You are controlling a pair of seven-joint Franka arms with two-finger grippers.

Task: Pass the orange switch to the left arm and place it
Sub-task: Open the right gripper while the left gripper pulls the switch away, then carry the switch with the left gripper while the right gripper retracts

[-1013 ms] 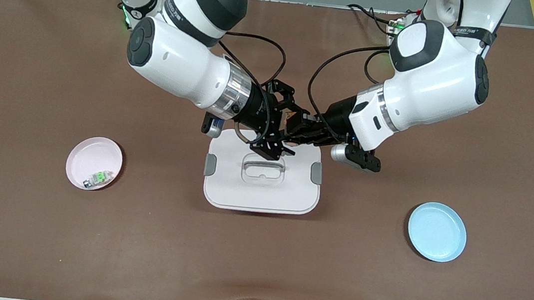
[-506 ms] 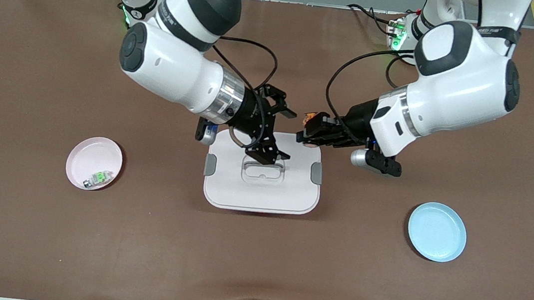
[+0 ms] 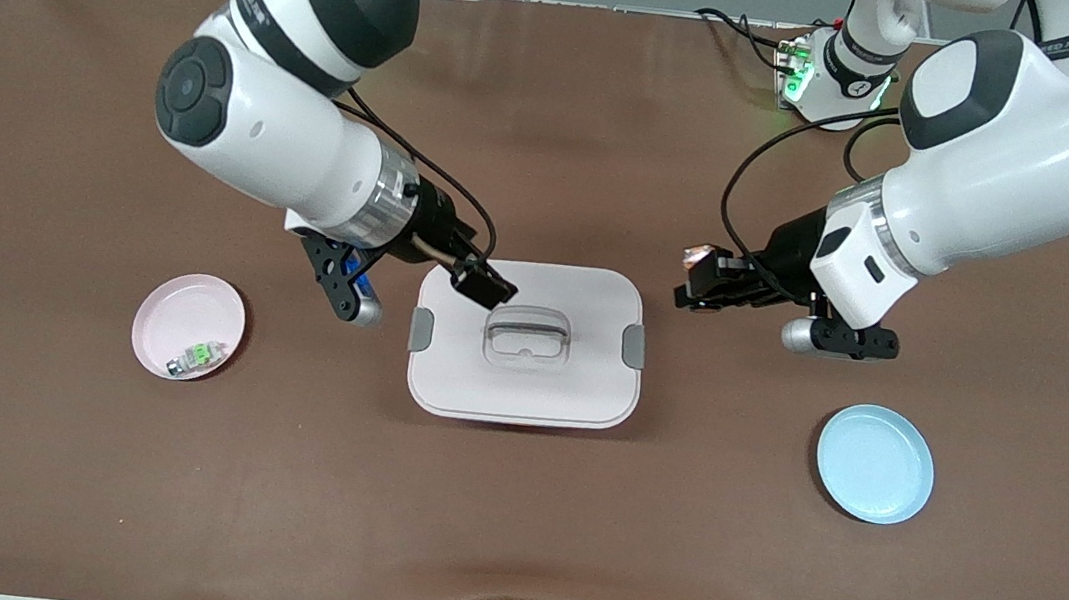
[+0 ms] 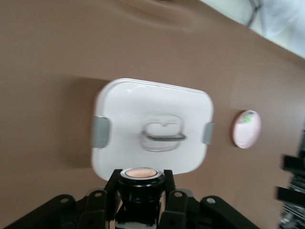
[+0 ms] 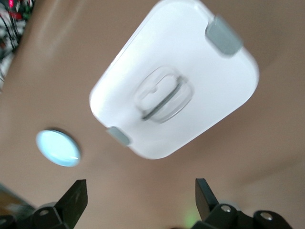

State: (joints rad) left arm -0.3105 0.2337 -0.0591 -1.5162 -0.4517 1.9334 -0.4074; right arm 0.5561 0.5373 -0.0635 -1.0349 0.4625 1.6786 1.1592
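My left gripper (image 3: 695,280) is shut on the orange switch (image 3: 698,256), held in the air over the brown table just off the box's end toward the left arm. In the left wrist view the switch's orange cap (image 4: 140,172) and black body sit between the fingers of the left gripper (image 4: 140,177). The white lidded box (image 3: 527,341) with grey latches and a clear handle stands at mid-table and shows in both wrist views (image 4: 152,126) (image 5: 176,81). My right gripper (image 3: 481,284) hangs over the box's corner toward the right arm. It is open and empty (image 5: 140,191).
A pink plate (image 3: 176,310) holding a green-and-silver switch (image 3: 194,359) lies toward the right arm's end; it also shows in the left wrist view (image 4: 246,129). A blue plate (image 3: 875,464) lies toward the left arm's end, also in the right wrist view (image 5: 58,147).
The two grippers met over the box's edge, then drew apart. The left gripper carried the orange switch toward the left arm's end. The right gripper, open, pulled back toward the right arm's end.
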